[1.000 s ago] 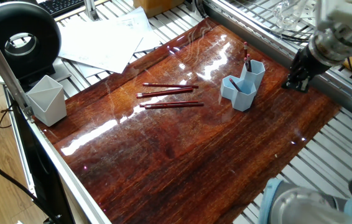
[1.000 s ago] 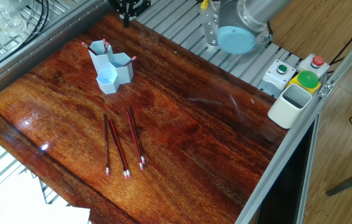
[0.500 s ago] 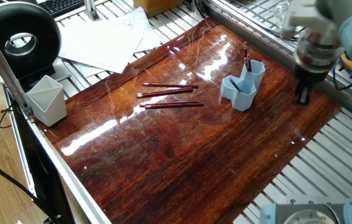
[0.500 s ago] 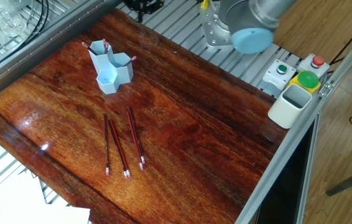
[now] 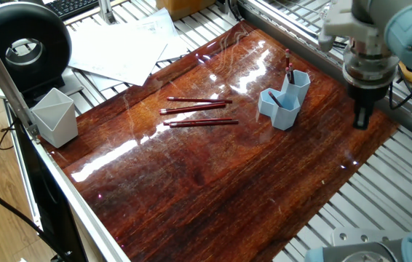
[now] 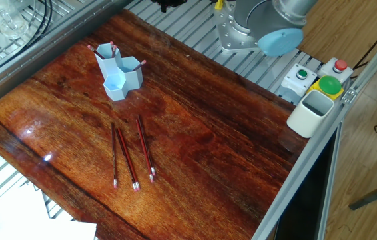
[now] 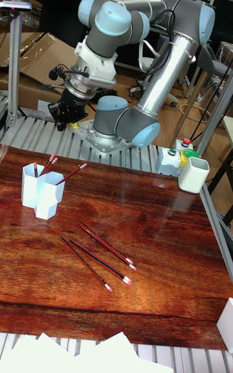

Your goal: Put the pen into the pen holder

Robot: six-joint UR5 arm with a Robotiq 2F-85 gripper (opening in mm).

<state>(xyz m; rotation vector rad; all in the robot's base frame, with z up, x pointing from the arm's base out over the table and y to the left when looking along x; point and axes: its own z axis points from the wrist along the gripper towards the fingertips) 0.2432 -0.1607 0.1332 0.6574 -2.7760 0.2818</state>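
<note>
From my seat I see the gripper hanging fingers-down over the far right edge of the wooden tabletop, to the right of the pen holder and apart from it; I can't tell whether the jaws are parted. The light blue holder has red pens standing in its tubes. Five more red pens lie flat, roughly parallel, near the middle of the table, left of the holder. A pale grey angular cup sits at the left edge, with loose white papers behind the table
</note>
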